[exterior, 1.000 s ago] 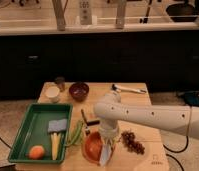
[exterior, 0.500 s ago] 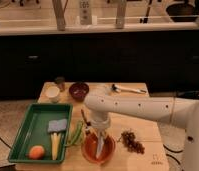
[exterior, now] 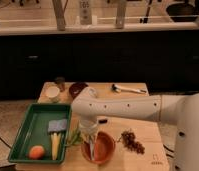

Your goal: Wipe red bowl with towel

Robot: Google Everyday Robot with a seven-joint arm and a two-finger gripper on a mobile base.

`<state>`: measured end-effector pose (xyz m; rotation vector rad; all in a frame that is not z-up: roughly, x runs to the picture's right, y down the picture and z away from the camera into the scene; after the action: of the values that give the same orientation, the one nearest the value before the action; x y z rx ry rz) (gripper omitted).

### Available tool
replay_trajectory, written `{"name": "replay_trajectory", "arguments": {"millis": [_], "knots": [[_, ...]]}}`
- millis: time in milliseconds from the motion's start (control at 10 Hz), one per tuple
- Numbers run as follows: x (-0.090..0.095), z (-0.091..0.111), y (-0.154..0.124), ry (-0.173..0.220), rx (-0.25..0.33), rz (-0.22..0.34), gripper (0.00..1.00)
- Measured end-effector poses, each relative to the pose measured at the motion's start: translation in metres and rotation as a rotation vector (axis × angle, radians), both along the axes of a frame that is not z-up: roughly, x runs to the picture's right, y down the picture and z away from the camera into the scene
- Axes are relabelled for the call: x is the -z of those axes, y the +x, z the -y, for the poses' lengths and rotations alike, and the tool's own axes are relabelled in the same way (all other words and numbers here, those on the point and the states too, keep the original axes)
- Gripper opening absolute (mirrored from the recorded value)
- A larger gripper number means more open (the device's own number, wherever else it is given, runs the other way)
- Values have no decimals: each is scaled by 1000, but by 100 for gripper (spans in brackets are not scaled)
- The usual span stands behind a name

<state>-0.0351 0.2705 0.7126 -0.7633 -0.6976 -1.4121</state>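
The red bowl [exterior: 104, 147] sits on the wooden table near its front edge, right of the green tray. My gripper [exterior: 89, 133] points down over the bowl's left side. It is shut on the towel [exterior: 92, 148], a pale strip that hangs from it into the bowl and touches the inside. My white arm [exterior: 123, 107] reaches in from the right and hides the table behind the bowl.
A green tray [exterior: 23, 135] at the left holds a grey-blue pad [exterior: 57, 125], a yellow item [exterior: 55, 145] and an orange [exterior: 36, 151]. Green vegetables [exterior: 74, 138] lie beside the bowl and a dark cluster [exterior: 132, 141] to its right. A maroon bowl [exterior: 77, 88], a white cup [exterior: 53, 93] and a utensil [exterior: 128, 89] are at the back.
My arm's elbow has swung left and the gripper has shifted left over the bowl, dragging the towel across the inside. The bowl has stayed in place.
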Motion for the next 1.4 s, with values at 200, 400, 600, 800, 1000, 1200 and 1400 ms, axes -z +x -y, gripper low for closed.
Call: {"name": "replay_trajectory", "arguments": {"millis": [200,400,600,800,1000,1200,1400], "knots": [[9,-16,19,-11,-9,-5,0],[13,-21,53,-13,-29,-32,0],[10,-15,87,-7,-60,-77,0],[2,1,106,3,-75,-99,0],[-5,15,103,10,-75,-93,0],[-11,28,80,6,-65,-68,0],[-14,38,46,-4,-53,-29,0]]}}
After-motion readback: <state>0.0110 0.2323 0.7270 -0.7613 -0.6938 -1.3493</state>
